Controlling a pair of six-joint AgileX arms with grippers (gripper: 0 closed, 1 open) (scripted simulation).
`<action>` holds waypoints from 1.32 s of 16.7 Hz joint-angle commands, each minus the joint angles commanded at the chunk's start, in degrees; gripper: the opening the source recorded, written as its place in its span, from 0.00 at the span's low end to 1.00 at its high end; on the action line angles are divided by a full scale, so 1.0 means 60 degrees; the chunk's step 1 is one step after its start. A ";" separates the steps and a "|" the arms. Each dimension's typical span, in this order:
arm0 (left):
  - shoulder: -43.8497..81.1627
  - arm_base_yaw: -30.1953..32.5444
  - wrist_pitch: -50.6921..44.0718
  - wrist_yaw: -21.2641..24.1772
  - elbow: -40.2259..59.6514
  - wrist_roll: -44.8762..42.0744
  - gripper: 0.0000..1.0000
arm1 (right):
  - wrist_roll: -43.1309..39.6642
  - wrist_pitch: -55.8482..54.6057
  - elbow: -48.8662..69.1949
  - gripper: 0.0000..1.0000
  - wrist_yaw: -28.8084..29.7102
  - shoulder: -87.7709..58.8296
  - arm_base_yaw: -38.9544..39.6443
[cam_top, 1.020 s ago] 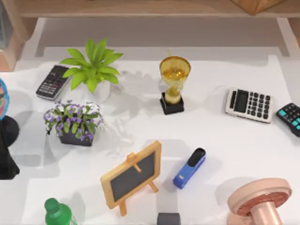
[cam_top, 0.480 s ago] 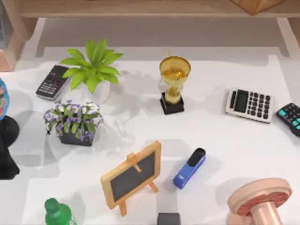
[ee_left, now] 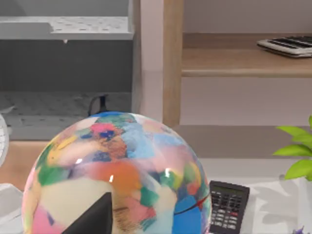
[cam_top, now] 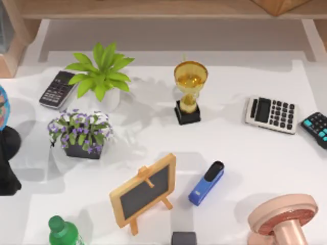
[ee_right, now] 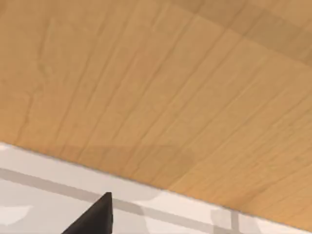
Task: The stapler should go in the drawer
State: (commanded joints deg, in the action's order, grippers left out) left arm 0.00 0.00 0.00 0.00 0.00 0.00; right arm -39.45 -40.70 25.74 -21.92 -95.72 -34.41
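The blue stapler (cam_top: pixel 207 184) with its black top arm lies flat on the white table (cam_top: pixel 245 153), right of the middle and near the front. It points diagonally, beside the small chalkboard easel (cam_top: pixel 144 190). Nothing touches it. My left gripper (ee_left: pixel 97 217) shows as a dark tip close to a multicoloured globe (ee_left: pixel 117 175) at the table's left edge. My right gripper (ee_right: pixel 97 214) shows as a dark tip facing a wooden panel (ee_right: pixel 170 87). The drawer is out of view.
Around the stapler stand a gold trophy (cam_top: pixel 189 92), a green plant (cam_top: pixel 102 74), a purple flower pot (cam_top: pixel 80 133), a green bottle (cam_top: pixel 62 232) and a pink round stand (cam_top: pixel 283 219). Calculators lie at left (cam_top: pixel 57 89) and right (cam_top: pixel 271 114), (cam_top: pixel 317 127).
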 joint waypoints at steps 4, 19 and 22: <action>0.0000 0.0000 0.0000 0.0000 0.0000 0.0000 1.00 | 0.4139 0.4119 0.1081 1.00 0.1159 0.0942 0.1694; 0.0000 0.0000 0.0000 0.0000 0.0000 0.0000 1.00 | 1.7815 1.5732 0.8694 1.00 0.3534 -0.1655 1.0775; 0.0000 0.0000 0.0000 0.0000 0.0000 0.0000 1.00 | 1.9221 1.6753 0.9690 1.00 0.3629 -0.2548 1.2022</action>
State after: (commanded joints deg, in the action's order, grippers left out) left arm 0.00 0.00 0.00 0.00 0.00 0.00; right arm 75.88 59.81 83.88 -0.14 -111.01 37.72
